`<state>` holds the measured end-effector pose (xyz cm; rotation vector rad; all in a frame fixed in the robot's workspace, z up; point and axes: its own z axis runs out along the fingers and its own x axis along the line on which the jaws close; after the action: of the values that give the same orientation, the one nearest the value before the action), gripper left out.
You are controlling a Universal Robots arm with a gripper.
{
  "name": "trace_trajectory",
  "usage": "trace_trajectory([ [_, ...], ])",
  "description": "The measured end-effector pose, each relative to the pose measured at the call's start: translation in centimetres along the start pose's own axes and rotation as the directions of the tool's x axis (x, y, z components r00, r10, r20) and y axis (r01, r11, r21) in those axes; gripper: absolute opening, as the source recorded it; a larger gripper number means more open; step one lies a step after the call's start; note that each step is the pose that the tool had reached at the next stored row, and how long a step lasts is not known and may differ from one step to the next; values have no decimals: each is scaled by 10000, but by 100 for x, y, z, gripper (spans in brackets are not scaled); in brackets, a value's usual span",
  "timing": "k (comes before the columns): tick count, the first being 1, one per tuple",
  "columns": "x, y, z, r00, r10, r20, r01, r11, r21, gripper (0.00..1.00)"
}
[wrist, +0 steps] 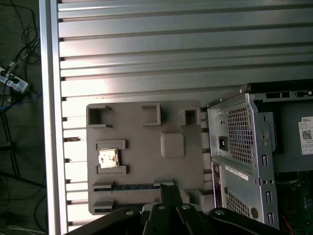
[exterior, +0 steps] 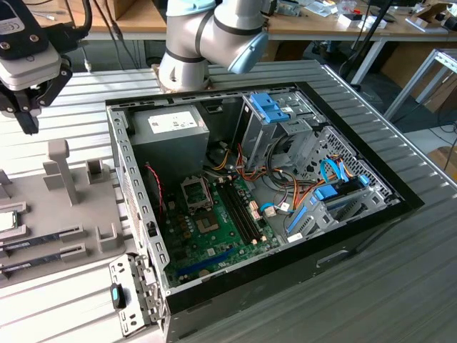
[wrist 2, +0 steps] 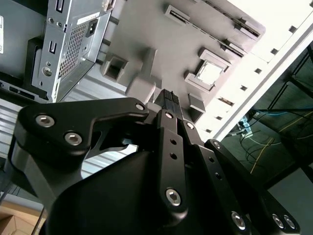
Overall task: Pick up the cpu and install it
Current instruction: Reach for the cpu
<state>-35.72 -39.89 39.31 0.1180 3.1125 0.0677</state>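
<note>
One gripper (exterior: 30, 121) raised above the ribbed metal table (exterior: 86, 93), close to the grey fixture tray (exterior: 36, 200), toward the exterior view's left of the open computer case (exterior: 271, 275). Fingers (wrist 2: 168, 103) fully closed in both wrist views, pads pressed together, nothing gripped between them.

One cpu (wrist: 108, 158) seated flat, silvery top upward, in a square bracketed recess of the tray, well apart from the fingertips. Same chip at the tray's edge on the exterior view's left, partly cut by the frame border. Two long dark memory sticks (exterior: 43, 236) in narrow slots just beside that recess, lying parallel.

Inside the case:
- grey power-supply box (exterior: 171, 132) in the far corner;
- green motherboard (exterior: 214, 236) on the case floor, nearer than the box;
- silvery square socket frame (exterior: 194, 191) on the board, between the power-supply box and the board's centre.
</note>
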Motion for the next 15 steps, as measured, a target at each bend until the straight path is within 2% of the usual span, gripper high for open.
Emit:
trace_trajectory([
  [13,115,-9,2,10000,0,0,0,10000,0,11],
  [15,169,-13,9,10000,0,1,0,10000,0,11],
])
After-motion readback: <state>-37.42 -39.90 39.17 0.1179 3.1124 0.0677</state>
